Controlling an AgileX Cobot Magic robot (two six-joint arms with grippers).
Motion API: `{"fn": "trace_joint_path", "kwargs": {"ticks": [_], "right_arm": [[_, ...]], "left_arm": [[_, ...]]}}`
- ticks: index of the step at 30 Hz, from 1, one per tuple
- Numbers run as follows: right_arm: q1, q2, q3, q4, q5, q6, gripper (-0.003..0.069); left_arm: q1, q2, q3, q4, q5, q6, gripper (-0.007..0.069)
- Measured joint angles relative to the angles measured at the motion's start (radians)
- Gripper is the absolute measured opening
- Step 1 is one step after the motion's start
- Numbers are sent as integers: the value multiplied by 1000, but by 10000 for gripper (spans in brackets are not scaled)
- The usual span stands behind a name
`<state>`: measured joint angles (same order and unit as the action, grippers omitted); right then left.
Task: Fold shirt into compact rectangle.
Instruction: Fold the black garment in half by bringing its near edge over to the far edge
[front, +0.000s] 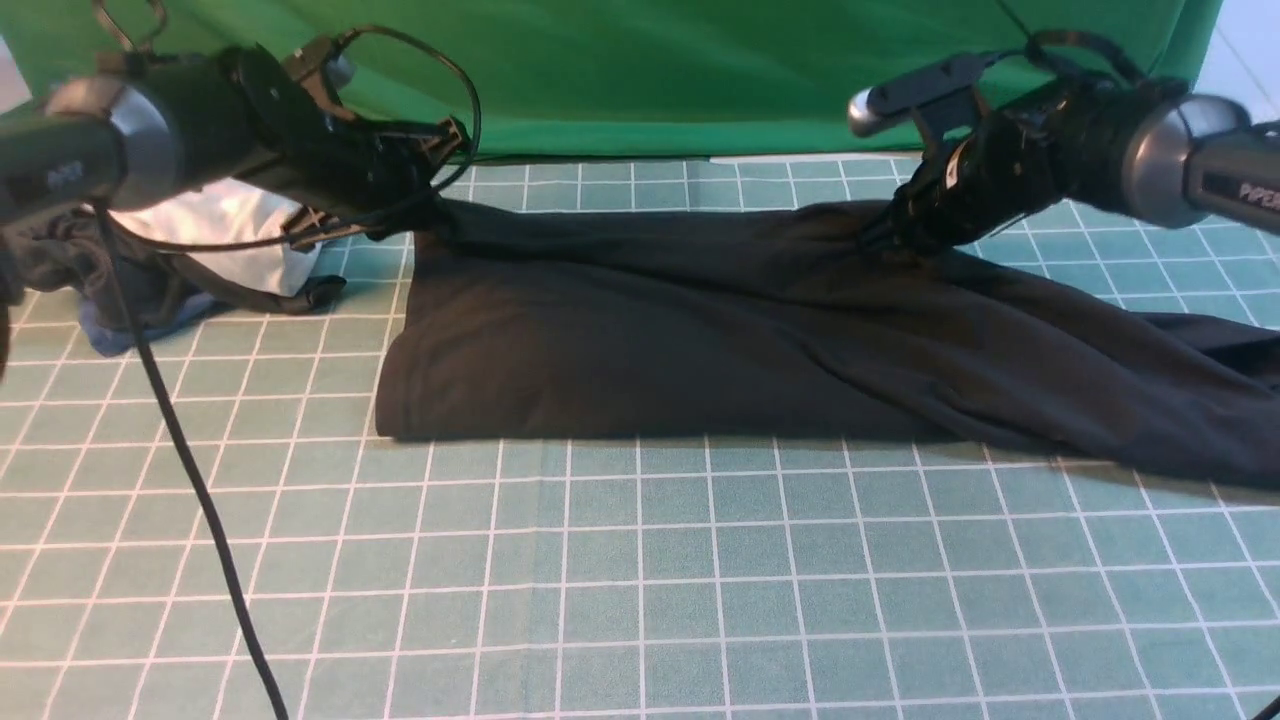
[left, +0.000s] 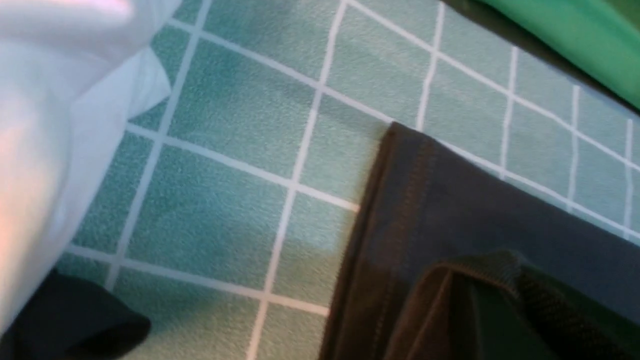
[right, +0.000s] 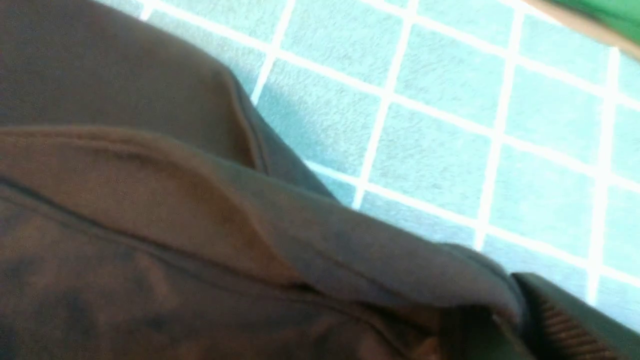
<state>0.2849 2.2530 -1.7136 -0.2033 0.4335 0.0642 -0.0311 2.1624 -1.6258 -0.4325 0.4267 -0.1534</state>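
The black shirt (front: 700, 330) lies in a long folded band across the grid mat, its right part trailing off toward the near right. My left gripper (front: 432, 205) is at the shirt's far left corner. In the left wrist view its fingers (left: 505, 257) are shut with a stitched hem fold of the shirt (left: 450, 200) pinched at the tips. My right gripper (front: 885, 235) is down on the shirt's far edge. In the right wrist view, its jaws (right: 520, 300) stand slightly parted; a fold of the shirt (right: 125, 200) drapes beside one bare ribbed pad (right: 565, 327).
A heap of white, grey and blue clothes (front: 230, 240) sits at the far left, just beside the left arm, and its white cloth (left: 50, 125) shows in the left wrist view. The green backdrop (front: 650, 80) hangs behind. A black cable (front: 190, 470) crosses the mat (front: 640, 580).
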Motion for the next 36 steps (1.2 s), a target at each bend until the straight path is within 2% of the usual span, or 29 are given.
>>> {"fn": "trace_joint_path", "kwargs": {"ticks": [2, 3, 5, 8, 12, 16, 21, 29, 31, 34, 36], "right_arm": [[-3, 9, 0, -2, -18, -14, 261], [-4, 9, 0, -3, -18, -18, 277], [-9, -4, -17, -7, -9, -24, 360], [-17, -45, -66, -11, 54, -32, 407], [-25, -123, -156, 7, 235, -46, 375], [-25, -121, -168, 101, 334, -100, 344], [-25, -23, -168, 203, 336, -127, 344], [-25, 75, -168, 203, 288, -130, 342], [-25, 75, -168, 203, 268, -137, 316], [-25, 75, -168, 203, 249, -147, 213], [-25, 75, -168, 203, 248, -149, 180]], "left_arm": [[0, 13, 0, 3, -17, -1, 14], [0, 12, 0, 3, -18, -1, 14], [0, 14, 0, 3, -29, -6, 14], [0, 14, -5, 4, -34, -8, 14], [0, 14, -5, 4, -38, -10, 14], [0, 14, -5, 4, -38, -11, 14], [0, 14, -5, 4, -38, -11, 14], [0, 14, -5, 5, -38, -15, 14], [0, 14, -5, 5, -38, -17, 14], [0, 14, -5, 5, -38, -18, 14], [0, 14, -5, 5, -38, -18, 14]]}}
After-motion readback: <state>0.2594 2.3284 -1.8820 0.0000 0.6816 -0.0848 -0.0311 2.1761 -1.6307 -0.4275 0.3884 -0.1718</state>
